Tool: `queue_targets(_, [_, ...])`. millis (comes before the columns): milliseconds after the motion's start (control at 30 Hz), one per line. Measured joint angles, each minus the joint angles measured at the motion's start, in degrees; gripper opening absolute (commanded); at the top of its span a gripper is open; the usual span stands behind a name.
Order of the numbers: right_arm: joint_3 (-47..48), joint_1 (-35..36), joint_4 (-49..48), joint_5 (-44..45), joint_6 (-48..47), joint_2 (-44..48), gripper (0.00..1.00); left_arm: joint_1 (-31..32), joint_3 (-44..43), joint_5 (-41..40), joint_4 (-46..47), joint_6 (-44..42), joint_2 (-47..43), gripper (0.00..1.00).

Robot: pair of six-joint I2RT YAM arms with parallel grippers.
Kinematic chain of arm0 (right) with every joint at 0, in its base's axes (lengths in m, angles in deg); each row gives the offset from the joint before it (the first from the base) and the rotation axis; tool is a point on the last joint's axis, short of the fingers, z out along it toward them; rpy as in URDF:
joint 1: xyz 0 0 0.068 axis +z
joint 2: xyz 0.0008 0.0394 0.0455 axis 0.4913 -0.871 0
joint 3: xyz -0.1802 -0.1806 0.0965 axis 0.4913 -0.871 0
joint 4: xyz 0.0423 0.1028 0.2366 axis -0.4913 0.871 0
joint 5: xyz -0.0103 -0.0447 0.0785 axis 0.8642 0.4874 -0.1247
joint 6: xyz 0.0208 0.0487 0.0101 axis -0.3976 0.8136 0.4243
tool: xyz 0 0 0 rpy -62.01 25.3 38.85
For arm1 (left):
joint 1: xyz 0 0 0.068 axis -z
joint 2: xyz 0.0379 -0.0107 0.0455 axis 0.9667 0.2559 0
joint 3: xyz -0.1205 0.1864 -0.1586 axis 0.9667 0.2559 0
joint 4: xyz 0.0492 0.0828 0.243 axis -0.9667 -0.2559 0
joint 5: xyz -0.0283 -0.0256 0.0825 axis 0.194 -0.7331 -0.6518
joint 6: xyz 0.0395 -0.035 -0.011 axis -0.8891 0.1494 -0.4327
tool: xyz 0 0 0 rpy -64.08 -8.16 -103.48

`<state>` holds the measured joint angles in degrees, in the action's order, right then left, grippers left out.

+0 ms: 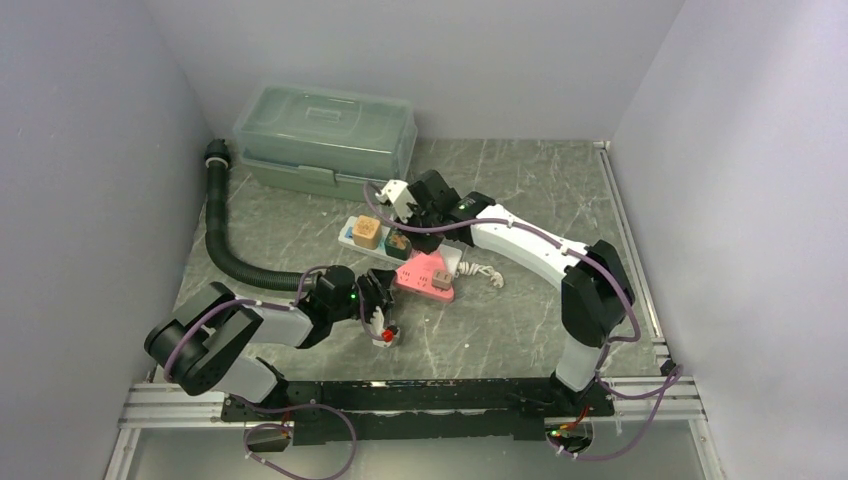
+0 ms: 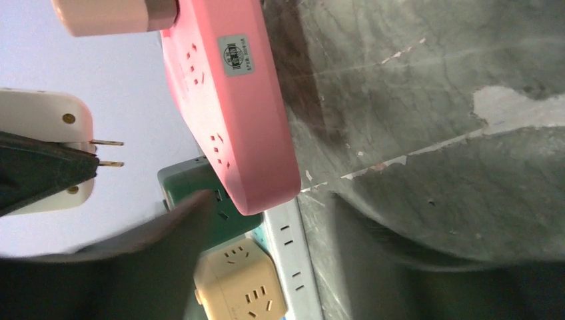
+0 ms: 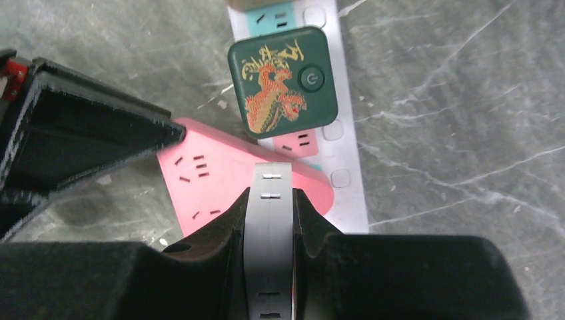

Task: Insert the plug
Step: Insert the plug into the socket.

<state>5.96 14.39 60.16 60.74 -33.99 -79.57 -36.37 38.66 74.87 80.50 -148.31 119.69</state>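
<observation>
My right gripper [image 3: 268, 230] is shut on a white plug [image 3: 268, 207], whose two metal prongs point forward over the pink power strip [image 3: 200, 177]. From above, the plug [image 1: 394, 192] hangs in that gripper [image 1: 408, 207] above the far end of the white power strip [image 1: 352, 238]. The left wrist view shows the plug [image 2: 46, 120] in the air left of the pink strip [image 2: 230, 100], prongs bare. My left gripper [image 1: 378, 312] sits low by the near end of the pink strip [image 1: 422, 270]. Its fingers [image 2: 100, 273] stand apart with nothing between them.
A green cube adapter [image 3: 280, 80] and a tan cube adapter [image 1: 367, 233] are plugged into the white strip. A small pinkish plug [image 1: 441, 280] sits in the pink strip. A lidded plastic box [image 1: 325, 135] stands at the back, and a black corrugated hose [image 1: 225, 240] curves along the left.
</observation>
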Motion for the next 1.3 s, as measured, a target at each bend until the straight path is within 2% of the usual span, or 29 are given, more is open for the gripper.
queue_targets(67, [-1.2, 0.0, 0.0, -0.9, -0.2, 0.3, 0.0, 0.0, 0.0, 0.0, 0.0, 0.0, 0.0, 0.28])
queue_targets(267, [-2.3, 0.0, 0.0, -2.4, -0.2, 0.8, 0.0, 0.2, -0.1, 0.4, -0.2, 0.5, -0.2, 0.36])
queue_targets(300, [-2.4, 0.0, 0.0, -2.6, -0.2, 0.9, 0.0, 0.2, -0.1, 0.4, -0.2, 0.6, -0.2, 0.4])
queue_targets(333, [-2.4, 0.2, 0.0, -2.6, -0.2, 0.9, 0.0, 0.2, -0.1, 0.5, -0.2, 0.7, -0.2, 0.57])
queue_targets(367, [-2.4, 0.2, 0.0, -2.7, -0.3, 0.9, 0.0, 0.2, -0.1, 0.5, -0.2, 0.8, -0.2, 0.94])
queue_targets(400, [-2.4, 0.2, 0.0, -2.8, -0.3, 0.9, 0.0, 0.2, -0.1, 0.5, -0.2, 0.8, -0.2, 0.99])
queue_targets(500, [-2.4, 0.3, 0.1, -2.8, -0.9, 0.9, 0.0, 0.2, -0.1, 0.5, -0.2, 1.2, -0.2, 1.0])
queue_targets(700, [-2.4, 0.3, 0.1, -2.8, -1.7, 0.9, 0.0, 0.3, -0.1, 0.5, 0.2, 1.7, -0.2, 1.0])
queue_targets(733, [-2.4, 0.3, 0.1, -2.9, -1.7, 0.9, 0.0, 0.3, -0.1, 0.6, 0.3, 1.8, -0.2, 0.97])
queue_targets(800, [-2.4, 0.3, 0.1, -3.1, -1.7, 0.9, 0.0, 0.3, -0.1, 0.8, 0.3, 2.2, -0.2, 0.79])
queue_targets(833, [-2.4, 0.3, 0.0, -3.1, -1.7, 0.9, 0.0, 0.3, -0.1, 0.9, 0.2, 2.4, -0.2, 0.59])
queue_targets(867, [-2.5, 0.3, 0.0, -3.1, -1.7, 0.9, 0.0, 0.3, -0.1, 1.2, 0.2, 2.3, -0.2, 0.31])
queue_targets(900, [-2.5, 0.3, 0.0, -3.2, -1.7, 0.9, 0.0, 0.3, -0.1, 1.5, 0.2, 2.8, -0.1, 0.25])
queue_targets(1300, [-5.5, 0.3, -1.9, -3.7, -1.7, 0.9, 0.0, 0.3, -0.3, 3.6, 1.6, 2.8, 1.5, 0.35])
